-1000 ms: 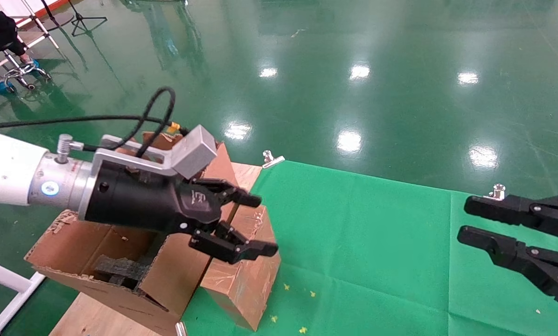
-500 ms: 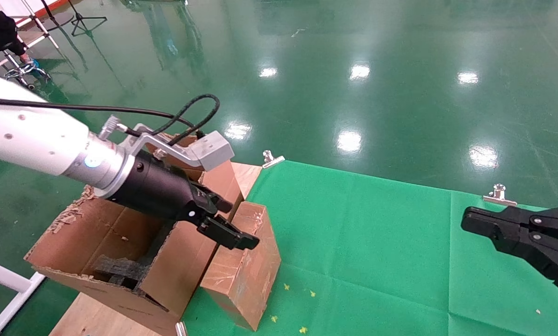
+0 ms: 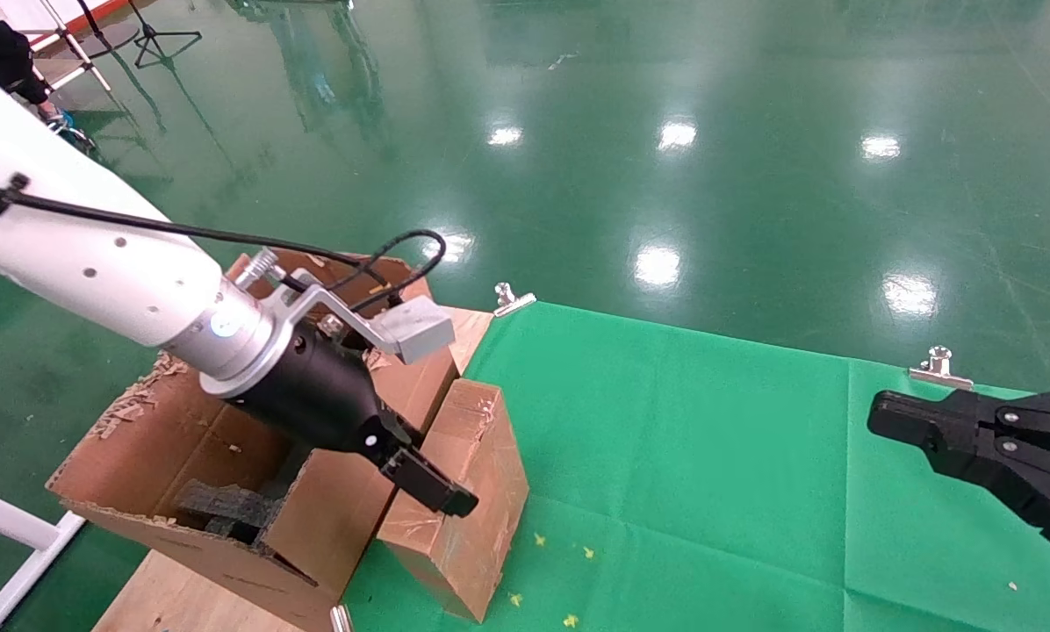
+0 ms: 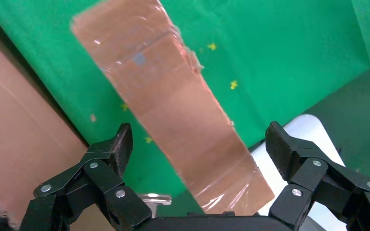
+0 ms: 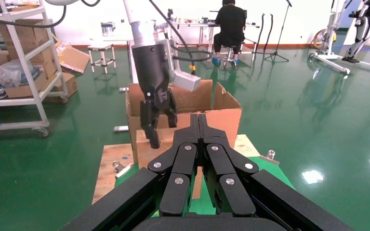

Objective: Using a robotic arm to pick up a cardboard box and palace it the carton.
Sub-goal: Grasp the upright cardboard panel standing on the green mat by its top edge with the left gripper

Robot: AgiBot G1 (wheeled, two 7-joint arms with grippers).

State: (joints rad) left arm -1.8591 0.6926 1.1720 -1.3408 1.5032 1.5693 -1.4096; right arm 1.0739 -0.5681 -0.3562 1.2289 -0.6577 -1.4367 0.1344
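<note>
Above cardboard box, left tool spread wide, straddling it, gripping nothing; right tool clenched

Left arm dropped onto the box; right gripper closed up.
White robotic arm with black cylindrical left gripper swung from level to steeply tilted, lowering so its spread black fingers now straddle the small taped brown cardboard box. Black jointed right gripper, spread a second ago, now pressed together.
</note>
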